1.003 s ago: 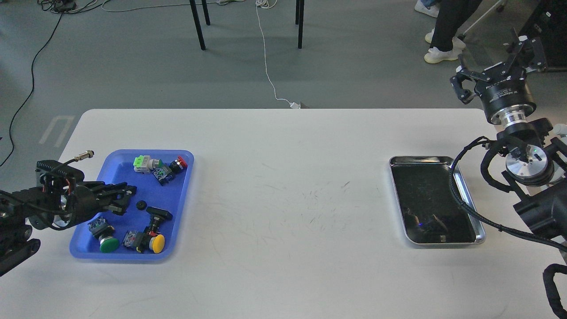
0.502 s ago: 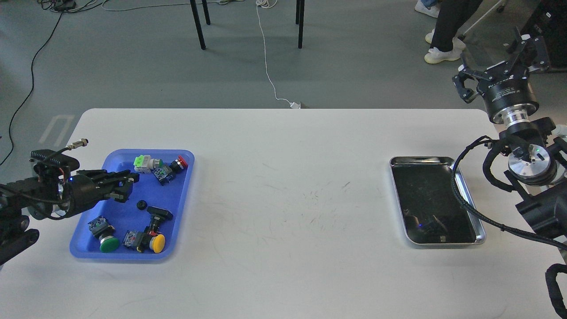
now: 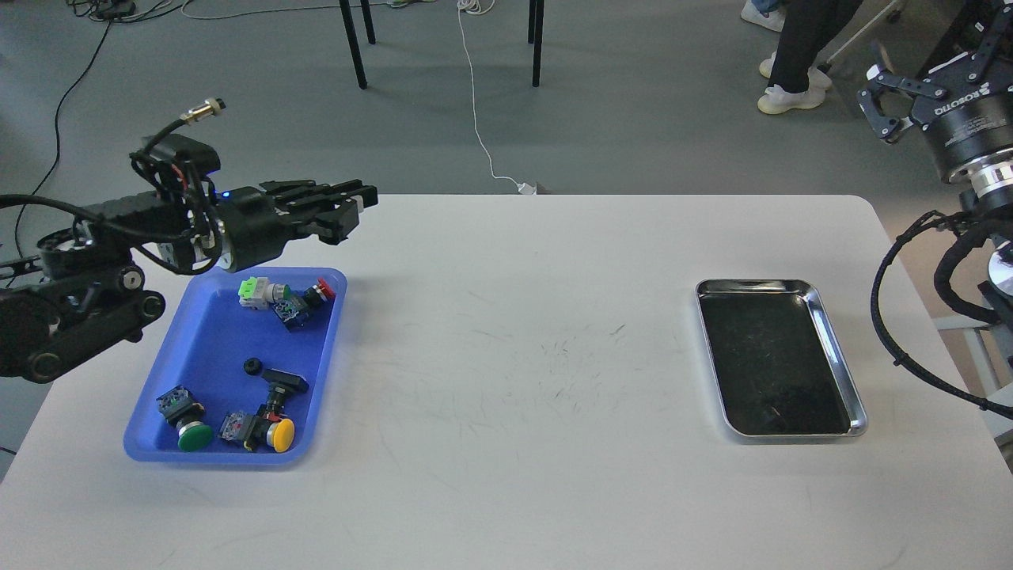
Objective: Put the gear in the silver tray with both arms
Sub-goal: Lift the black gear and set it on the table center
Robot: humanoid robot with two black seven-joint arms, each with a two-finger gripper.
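Note:
The gear (image 3: 252,366) is small and black and lies on the floor of the blue plastic tray (image 3: 207,340) at the table's left. My left gripper (image 3: 358,209) hovers above the tray's far right corner, pointing right and well away from the gear. Its dark fingers overlap, so I cannot tell whether it is open, and nothing shows in it. The silver tray (image 3: 791,283) lies empty at the table's right. My right gripper (image 3: 926,67) is raised beyond the table's far right corner, its fingers spread and empty.
Several push-button switches lie in the blue tray: a green one (image 3: 192,434), a yellow one (image 3: 278,432), a red one (image 3: 320,291) and a black one (image 3: 282,381). My right arm's cables (image 3: 910,364) hang by the table's right edge. Chair legs and a person's feet (image 3: 783,95) are on the floor behind.
My left gripper has risen from beside the gear and moved up and right past the blue tray's far edge. The gear stayed in the tray. My right arm has lifted up and to the right.

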